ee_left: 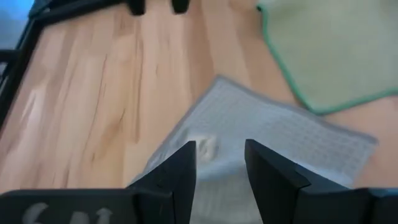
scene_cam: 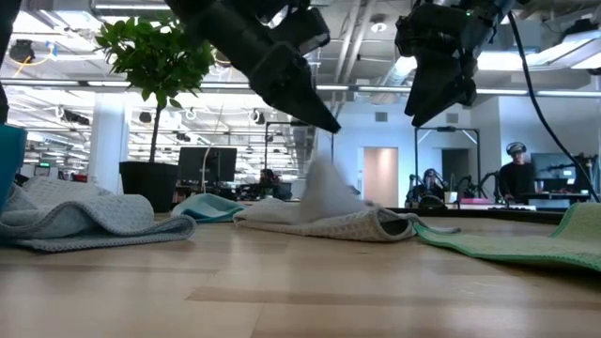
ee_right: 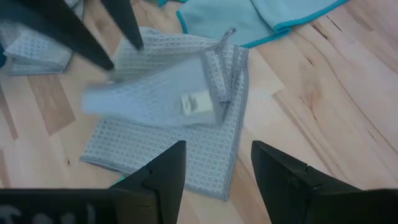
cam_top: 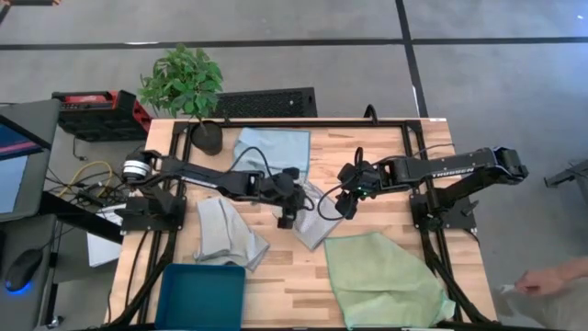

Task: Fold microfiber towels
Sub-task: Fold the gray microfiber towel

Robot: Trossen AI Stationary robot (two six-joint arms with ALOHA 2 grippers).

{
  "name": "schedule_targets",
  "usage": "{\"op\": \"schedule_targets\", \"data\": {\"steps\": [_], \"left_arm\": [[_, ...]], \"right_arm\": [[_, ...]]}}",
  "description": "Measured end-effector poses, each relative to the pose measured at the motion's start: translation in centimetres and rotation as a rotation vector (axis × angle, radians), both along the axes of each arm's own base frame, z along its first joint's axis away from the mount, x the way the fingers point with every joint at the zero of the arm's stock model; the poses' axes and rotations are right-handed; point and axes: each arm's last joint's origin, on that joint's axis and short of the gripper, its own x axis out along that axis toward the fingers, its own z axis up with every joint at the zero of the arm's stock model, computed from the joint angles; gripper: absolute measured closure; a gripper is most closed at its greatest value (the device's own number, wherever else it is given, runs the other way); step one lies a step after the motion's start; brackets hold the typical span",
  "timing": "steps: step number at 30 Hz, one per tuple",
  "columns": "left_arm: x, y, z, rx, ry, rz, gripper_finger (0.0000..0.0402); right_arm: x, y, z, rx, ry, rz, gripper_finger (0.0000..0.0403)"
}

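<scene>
A pale grey towel (cam_top: 314,225) lies partly folded at the table's middle. One flap of it (ee_right: 155,93), with a small white tag, stands up blurred above the rest (scene_cam: 324,183). My left gripper (ee_left: 221,158) is open just above this flap (cam_top: 287,219). My right gripper (ee_right: 217,155) is open and empty, hovering right of the towel (cam_top: 345,206). A second grey towel (cam_top: 225,237) lies bunched to the left. A light blue towel (cam_top: 276,147) lies at the far side. A light green towel (cam_top: 381,276) lies spread at the near right.
A dark teal bin (cam_top: 200,296) stands at the near left edge. A potted plant (cam_top: 207,136) stands at the far left. A person's hand (cam_top: 551,276) shows beyond the table's right edge. Bare wood lies between the grey towels and the near edge.
</scene>
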Motion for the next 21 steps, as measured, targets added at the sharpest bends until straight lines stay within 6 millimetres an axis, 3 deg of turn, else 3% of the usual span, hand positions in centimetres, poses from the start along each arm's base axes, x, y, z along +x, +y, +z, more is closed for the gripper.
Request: {"op": "schedule_targets", "data": {"steps": [6, 14, 21], "left_arm": [[-1.3, 0.9, -1.5, -0.016, 0.198, 0.017, 0.0272], [-0.7, 0.8, -6.0, 0.028, 0.353, -0.002, 0.0272], [-0.2, 0.9, -5.9, 0.057, 0.309, -0.008, 0.0272]], "right_arm": [[0.0, 0.0, 0.0, 0.0, -0.001, 0.0, 0.0198], [0.0, 0.0, 0.0, 0.0, -0.004, 0.0, 0.0198], [0.0, 0.0, 0.0, 0.0, -0.004, 0.001, 0.0198]]}}
